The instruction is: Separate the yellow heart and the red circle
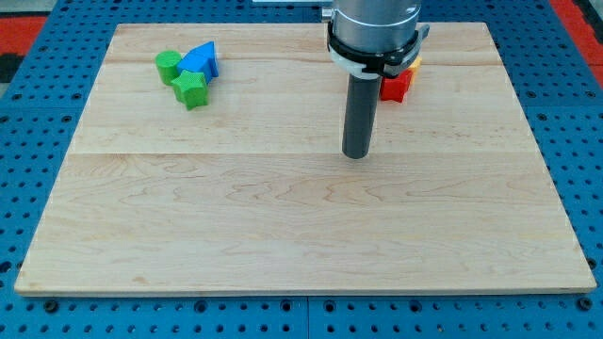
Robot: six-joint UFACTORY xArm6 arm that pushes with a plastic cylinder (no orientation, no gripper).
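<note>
- Tabletop [301, 226]: pale wooden board, seen from the view's bottom edge looking toward the top. It sits on a blue perforated base [28, 113].
- My tip [355, 155]: lower end of a straight dark rod, resting on bare wood a little right of the board's centre line, in the upper half of the view. Nothing touches it.
- Fingers: none on this arm. It ends in the plain rod alone, so there is no open or closed state to record, and it holds nothing.
- Silver-grey cylindrical mount [372, 28] above the rod hides part of the board's top edge.
- Red block [396, 88]: toward the view's top, just right of the rod and up from my tip, clearly apart from the tip. Partly hidden by the mount; its shape cannot be made out from here.
- Yellow block [413, 67]: only a sliver shows at the red block's upper right edge, against the mount. It appears to touch the red block; shape not readable.
- Far cluster at the view's top left, well apart from my tip: a green block [168, 65], a blue block [201, 60] with a pointed top, and a green star-like block [189, 89] just below them. The three are touching or nearly so.
</note>
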